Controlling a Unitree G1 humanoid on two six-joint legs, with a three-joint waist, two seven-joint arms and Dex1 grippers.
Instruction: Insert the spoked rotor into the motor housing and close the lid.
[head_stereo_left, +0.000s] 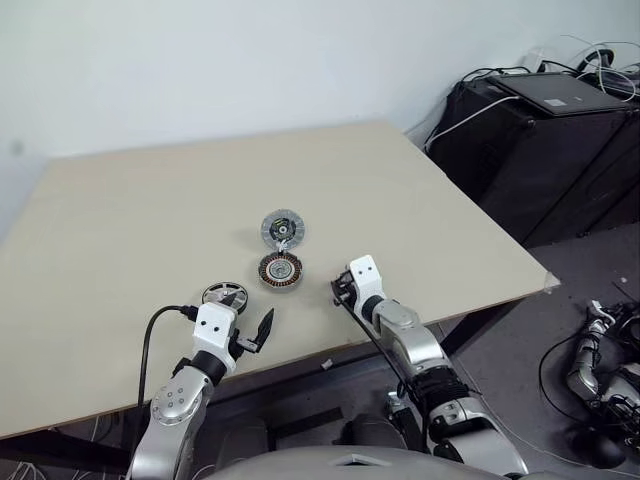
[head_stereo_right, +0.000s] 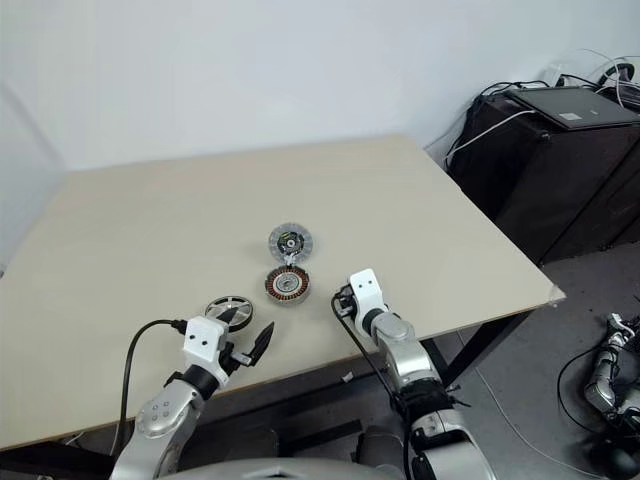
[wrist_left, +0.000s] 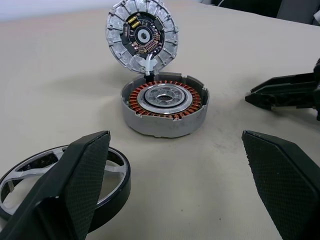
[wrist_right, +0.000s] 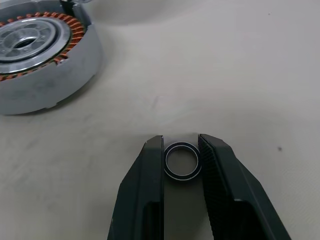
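Note:
The motor housing (head_stereo_left: 281, 270), a silver cup with copper windings, sits open mid-table. Its lid (head_stereo_left: 283, 230) lies just behind it with the dark face of gold and white bits showing, and it looks joined to the housing by a short white lead. The spoked rotor (head_stereo_left: 225, 295) lies flat to the housing's left, under one finger of my open left gripper (head_stereo_left: 250, 312), which holds nothing. My right gripper (wrist_right: 181, 142) is low on the table to the right of the housing (wrist_right: 45, 55), its fingers shut against both sides of a tiny metal washer ring (wrist_right: 182, 176).
The tan table (head_stereo_left: 120, 220) has its front edge just nearer me than both grippers. A black cabinet (head_stereo_left: 540, 130) with a laptop and cables stands off the table's right side. More cables lie on the floor at the right.

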